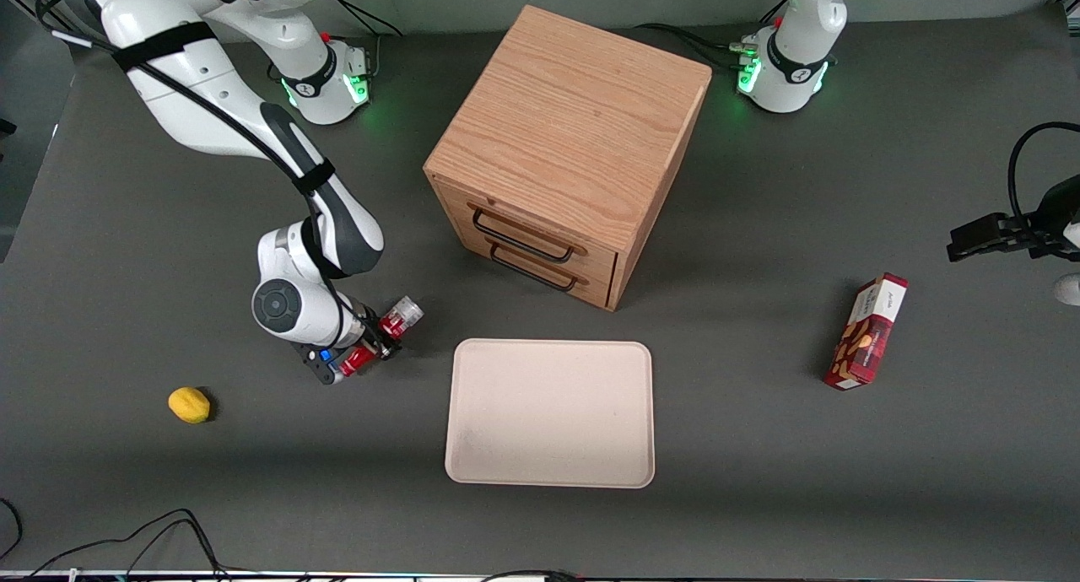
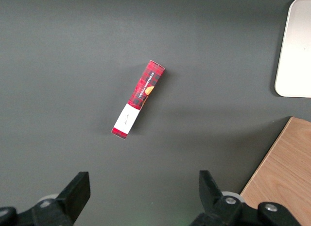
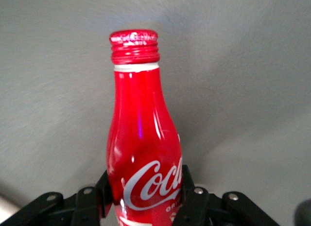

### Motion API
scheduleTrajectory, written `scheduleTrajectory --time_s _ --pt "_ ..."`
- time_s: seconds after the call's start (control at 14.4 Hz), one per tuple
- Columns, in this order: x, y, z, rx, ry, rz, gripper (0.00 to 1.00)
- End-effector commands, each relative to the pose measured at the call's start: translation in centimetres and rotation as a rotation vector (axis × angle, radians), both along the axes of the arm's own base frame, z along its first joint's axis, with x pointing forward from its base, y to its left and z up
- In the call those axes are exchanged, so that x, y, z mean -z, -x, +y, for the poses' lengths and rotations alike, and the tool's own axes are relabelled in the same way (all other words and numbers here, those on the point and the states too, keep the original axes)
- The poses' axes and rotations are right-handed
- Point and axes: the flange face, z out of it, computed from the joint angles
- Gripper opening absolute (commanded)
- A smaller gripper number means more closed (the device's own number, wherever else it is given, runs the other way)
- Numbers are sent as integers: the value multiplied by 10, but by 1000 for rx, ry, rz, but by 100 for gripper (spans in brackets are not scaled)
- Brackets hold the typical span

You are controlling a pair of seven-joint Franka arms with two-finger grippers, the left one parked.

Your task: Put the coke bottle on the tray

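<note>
The coke bottle [image 1: 390, 327] is a slim red bottle with a white script logo, held tilted just above the table in my right gripper [image 1: 371, 339]. In the right wrist view the bottle [image 3: 143, 148] fills the middle, red cap away from the wrist, with my gripper [image 3: 144, 194] shut on its body, black fingers [image 3: 190, 192] pressed against both sides. The beige tray [image 1: 550, 412] lies flat on the table beside the bottle, toward the parked arm's end, a short gap from it. The tray's corner also shows in the left wrist view [image 2: 295, 51].
A wooden drawer cabinet [image 1: 567, 148] stands farther from the front camera than the tray. A yellow lemon [image 1: 189, 405] lies toward the working arm's end. A red snack box [image 1: 867, 331] lies toward the parked arm's end; it also shows in the left wrist view [image 2: 138, 99].
</note>
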Motion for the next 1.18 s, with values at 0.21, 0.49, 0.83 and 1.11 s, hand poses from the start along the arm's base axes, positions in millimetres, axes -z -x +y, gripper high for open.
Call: scheduleTrajectory --time_s 0.21,0.49,0.83,1.11 --pt "-215 -41 -1 -401 9 -13 0" --pt "-274 -67 51 -550 -70 -140 0" --pt "-179 -113 117 -612 -220 -274 0" --pt "-47 -121 141 -601 -247 -264 0"
